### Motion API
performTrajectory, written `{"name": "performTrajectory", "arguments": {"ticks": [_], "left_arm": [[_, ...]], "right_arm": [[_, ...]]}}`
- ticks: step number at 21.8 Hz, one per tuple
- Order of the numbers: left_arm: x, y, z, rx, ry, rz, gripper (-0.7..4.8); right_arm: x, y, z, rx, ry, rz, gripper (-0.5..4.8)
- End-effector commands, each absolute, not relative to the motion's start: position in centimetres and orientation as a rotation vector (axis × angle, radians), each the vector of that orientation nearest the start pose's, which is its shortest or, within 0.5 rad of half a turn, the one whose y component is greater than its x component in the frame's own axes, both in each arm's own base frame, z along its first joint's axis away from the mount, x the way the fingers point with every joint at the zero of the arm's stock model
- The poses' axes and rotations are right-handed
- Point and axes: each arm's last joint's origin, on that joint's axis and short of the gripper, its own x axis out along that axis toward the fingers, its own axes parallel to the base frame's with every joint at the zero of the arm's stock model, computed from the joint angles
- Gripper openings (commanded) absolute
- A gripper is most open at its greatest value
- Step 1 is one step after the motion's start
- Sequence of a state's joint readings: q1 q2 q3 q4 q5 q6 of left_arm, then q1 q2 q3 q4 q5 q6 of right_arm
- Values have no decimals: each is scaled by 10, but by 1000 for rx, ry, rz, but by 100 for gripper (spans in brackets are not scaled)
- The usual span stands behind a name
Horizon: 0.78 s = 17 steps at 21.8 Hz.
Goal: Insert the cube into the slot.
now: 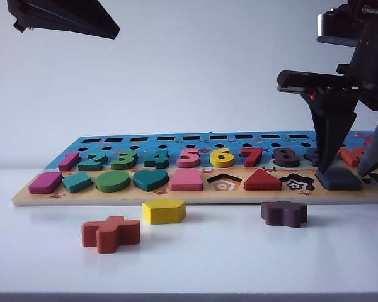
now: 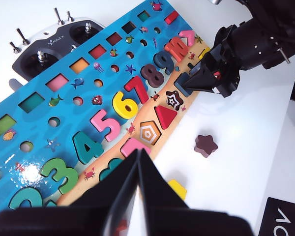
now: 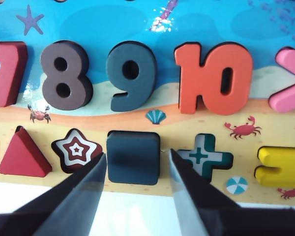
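The cube (image 3: 133, 157) sits in its slot on the board (image 3: 137, 24), squarely between the two fingers (image 3: 78, 196) of my right tool (image 3: 137, 164), with the star recess (image 3: 77, 149) just off one finger and the cross recess (image 3: 202, 156) just off the other. From my right wrist view the cube fills the square opening so fully that none of the slot's floor shows. From the side its top stands a little above the board face, much as the red triangle (image 1: 262, 180) does, so I judge it seated, though from this low angle I cannot be sure the far edge is fully down.

My right tool stands part open: a thin gap shows on each side of the cube, and neither finger seems to press it. The step in hand is the release, and the way to do it well is to spread the fingers evenly so neither drags a corner up, then lift straight away from the board before swinging aside. A tilt or sideways pull while the tips flank the cube could lever it out or nudge the board along the bench (image 1: 195, 264).

My left tool (image 2: 138, 169) hangs high above the near end of the board, well apart from the work, its fingers pressed together and empty. It should stay there.

On the bench in front of the board lie the maroon star (image 1: 284, 213), the yellow pentagon (image 1: 164, 211) and the red cross (image 1: 110, 233), all clear of my right tool's way out.
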<state>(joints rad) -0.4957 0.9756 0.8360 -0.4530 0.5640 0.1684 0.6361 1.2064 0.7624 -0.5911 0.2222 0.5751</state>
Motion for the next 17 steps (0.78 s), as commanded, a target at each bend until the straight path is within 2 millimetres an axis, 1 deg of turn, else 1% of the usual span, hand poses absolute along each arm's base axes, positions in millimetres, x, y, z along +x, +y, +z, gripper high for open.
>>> {"name": "performTrajectory", "arguments": {"ticks": [1,8,17], "left_arm": [[169,-109,298,129,514,-1082,10],[169,-109,298,129,514,-1082,10],[169,-109,298,129,514,-1082,10]], "right_arm": [[181,125,223,103,970,97,239],[167,115,248,167,859,140,239],[148,101,280,160,667,245,238]]}}
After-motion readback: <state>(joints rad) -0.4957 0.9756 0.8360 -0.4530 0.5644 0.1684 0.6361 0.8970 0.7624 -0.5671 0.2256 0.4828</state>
